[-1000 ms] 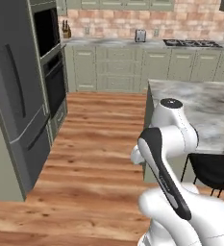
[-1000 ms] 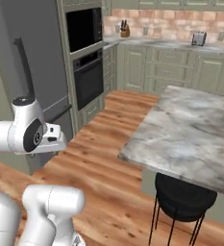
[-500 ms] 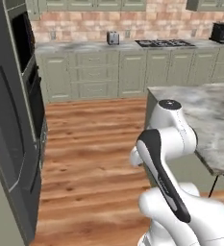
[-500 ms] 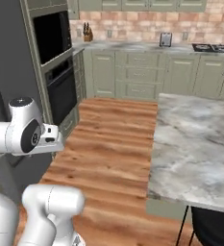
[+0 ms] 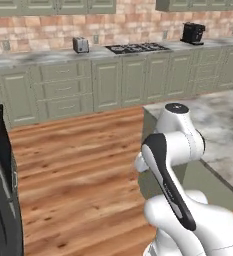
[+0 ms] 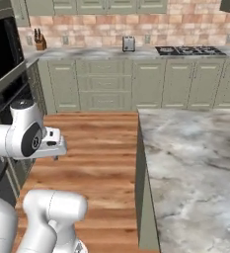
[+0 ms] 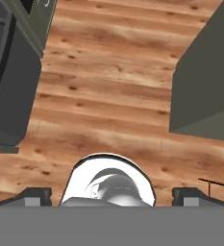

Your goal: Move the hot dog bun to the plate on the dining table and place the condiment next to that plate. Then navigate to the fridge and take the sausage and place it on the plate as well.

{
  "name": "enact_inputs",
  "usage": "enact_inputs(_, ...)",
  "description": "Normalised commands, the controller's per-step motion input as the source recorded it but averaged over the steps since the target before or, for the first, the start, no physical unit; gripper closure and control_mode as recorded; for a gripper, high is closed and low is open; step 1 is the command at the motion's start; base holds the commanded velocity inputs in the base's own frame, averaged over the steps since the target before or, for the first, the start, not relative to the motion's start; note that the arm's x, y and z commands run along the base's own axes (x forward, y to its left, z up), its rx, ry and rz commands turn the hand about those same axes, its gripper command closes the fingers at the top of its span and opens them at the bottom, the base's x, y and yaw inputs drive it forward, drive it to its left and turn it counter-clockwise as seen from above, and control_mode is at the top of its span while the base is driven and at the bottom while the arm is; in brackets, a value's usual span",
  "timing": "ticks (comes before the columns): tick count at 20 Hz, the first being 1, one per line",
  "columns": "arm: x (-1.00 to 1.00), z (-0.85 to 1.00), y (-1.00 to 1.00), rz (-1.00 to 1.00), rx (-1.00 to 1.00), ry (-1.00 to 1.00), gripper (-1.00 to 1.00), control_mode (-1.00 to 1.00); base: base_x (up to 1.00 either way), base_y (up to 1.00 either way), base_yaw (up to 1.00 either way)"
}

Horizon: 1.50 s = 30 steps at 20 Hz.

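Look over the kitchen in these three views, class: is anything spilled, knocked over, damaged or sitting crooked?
Nothing stands out. The toaster and knife block stand upright on the counter, the wood floor is clean, and the open gripper holds nothing.

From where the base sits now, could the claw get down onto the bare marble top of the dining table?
Probably yes. The dining table stands right beside the base, its marble bare, and nothing stands between. The claw hangs open and empty over the wood floor, beside the table's side, so it needs only a swing across.

dining table (image 6: 195, 163) right, toaster (image 6: 129, 44) on counter (image 6: 87, 53) ahead
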Motion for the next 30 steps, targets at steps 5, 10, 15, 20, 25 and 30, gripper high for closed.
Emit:
enact_inputs(5, 0.00, 0.00, 0.00, 0.00, 0.00, 0.00, -1.00, 1.00, 1.00, 0.39, -0.31)
enact_inputs(10, 0.00, 0.00, 0.00, 0.00, 0.00, 0.00, -1.00, 1.00, 1.00, 0.75, -0.20)
enact_inputs(15, 0.00, 0.00, 0.00, 0.00, 0.00, 0.00, -1.00, 1.00, 1.00, 0.73, -0.14)
enact_inputs(20, 0.00, 0.00, 0.00, 0.00, 0.00, 0.00, -1.00, 1.00, 1.00, 0.66, -0.06)
enact_inputs(25, 0.00, 0.00, 0.00, 0.00, 0.00, 0.00, -1.00, 1.00, 1.00, 0.35, 0.00)
enact_inputs(30, 0.00, 0.00, 0.00, 0.00, 0.00, 0.00, -1.00, 1.00, 1.00, 0.24, 0.10)
